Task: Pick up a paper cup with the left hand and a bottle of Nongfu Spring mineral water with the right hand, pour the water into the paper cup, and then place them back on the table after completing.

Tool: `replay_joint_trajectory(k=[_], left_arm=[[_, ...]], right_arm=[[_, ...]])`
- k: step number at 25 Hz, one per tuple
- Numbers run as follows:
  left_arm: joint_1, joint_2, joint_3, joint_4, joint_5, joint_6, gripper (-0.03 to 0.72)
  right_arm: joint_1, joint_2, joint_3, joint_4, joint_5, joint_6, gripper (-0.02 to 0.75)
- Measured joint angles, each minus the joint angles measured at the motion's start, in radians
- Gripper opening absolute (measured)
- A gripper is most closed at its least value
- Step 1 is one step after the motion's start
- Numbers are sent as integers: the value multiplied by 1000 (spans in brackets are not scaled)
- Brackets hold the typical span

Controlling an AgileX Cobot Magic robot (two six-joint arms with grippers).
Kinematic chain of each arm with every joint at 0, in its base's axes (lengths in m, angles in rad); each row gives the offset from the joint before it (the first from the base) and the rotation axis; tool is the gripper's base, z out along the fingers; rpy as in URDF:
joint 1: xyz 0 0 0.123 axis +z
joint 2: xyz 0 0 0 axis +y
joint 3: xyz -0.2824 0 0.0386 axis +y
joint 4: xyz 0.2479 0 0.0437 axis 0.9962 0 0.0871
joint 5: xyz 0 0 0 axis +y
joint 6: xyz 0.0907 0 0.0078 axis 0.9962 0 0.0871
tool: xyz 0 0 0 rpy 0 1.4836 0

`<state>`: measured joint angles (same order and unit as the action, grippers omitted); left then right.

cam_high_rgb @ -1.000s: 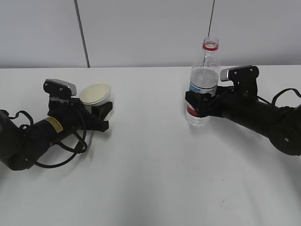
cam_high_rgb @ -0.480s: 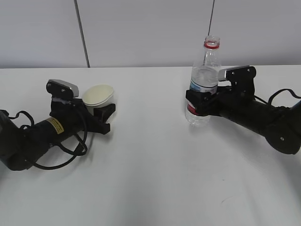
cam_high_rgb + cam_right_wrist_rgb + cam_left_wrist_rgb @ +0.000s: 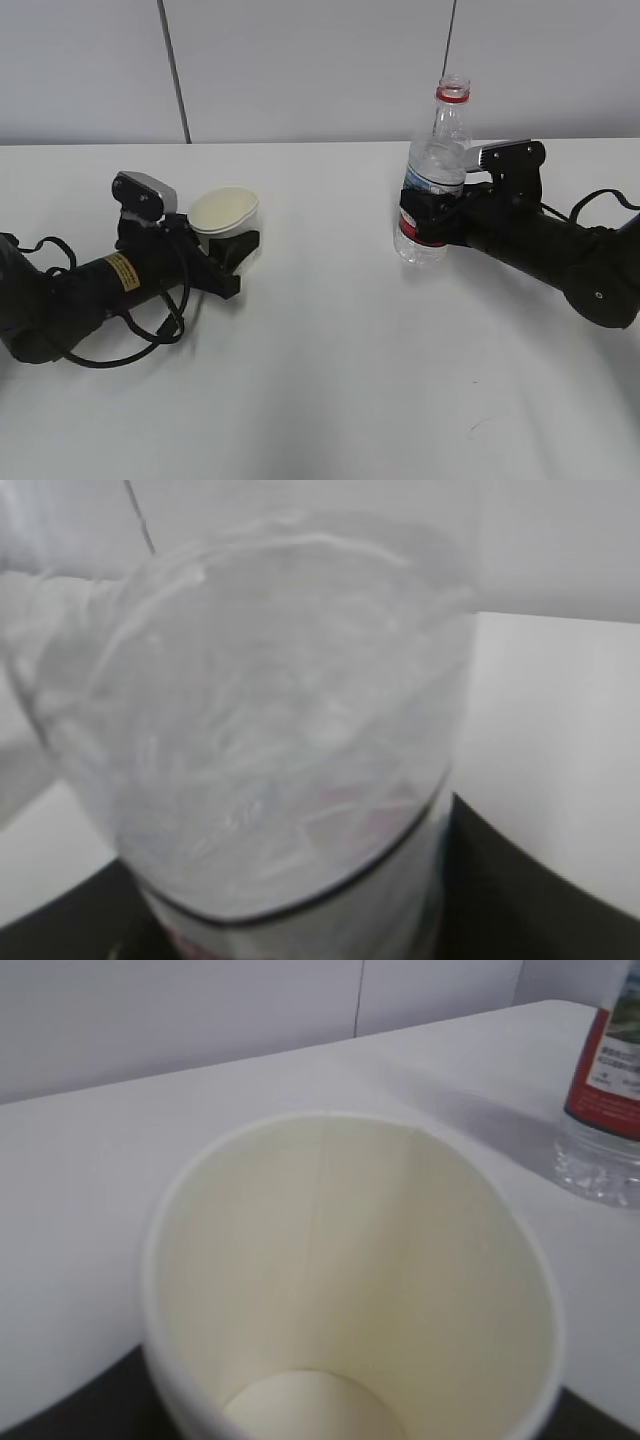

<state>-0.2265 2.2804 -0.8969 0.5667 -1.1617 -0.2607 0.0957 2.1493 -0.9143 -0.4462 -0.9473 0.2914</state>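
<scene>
My left hand (image 3: pixel 90 285), the black arm with the yellow label, lies low on the table. Its gripper (image 3: pixel 232 252) is shut on a white paper cup (image 3: pixel 224 214); the cup fills the left wrist view (image 3: pixel 340 1270) and looks empty. My right hand (image 3: pixel 545 245) reaches in from the right. Its gripper (image 3: pixel 430 218) is shut on the red label band of an uncapped clear bottle (image 3: pixel 435 170) that stands upright on the table (image 3: pixel 330 380). The water in it is hard to make out. The bottle's base shows in the left wrist view (image 3: pixel 605 1110), and the bottle fills the right wrist view (image 3: pixel 270 720).
A light grey panelled wall (image 3: pixel 300 60) runs behind the table's far edge. A small dark scuff mark (image 3: pixel 480 425) lies on the tabletop at the front right. Black cables (image 3: pixel 150 335) loop beside the left arm.
My left gripper has moved to the right with the paper cup, closer to the middle of the table. The right arm and bottle have barely shifted.
</scene>
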Motion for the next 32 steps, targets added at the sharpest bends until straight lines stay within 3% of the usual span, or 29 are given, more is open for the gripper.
replay_joint_trajectory(k=[10, 22, 32], left_arm=[[-12, -8, 0, 138, 0, -72, 393], [-142, -48, 0, 147, 19, -83, 393], [-172, -48, -48, 147, 19, -119, 393]], right_arm=[[0, -39, 0, -36, 82, -95, 407], [2, -57, -23, -70, 140, -124, 406], [39, -70, -84, -110, 248, -246, 405]])
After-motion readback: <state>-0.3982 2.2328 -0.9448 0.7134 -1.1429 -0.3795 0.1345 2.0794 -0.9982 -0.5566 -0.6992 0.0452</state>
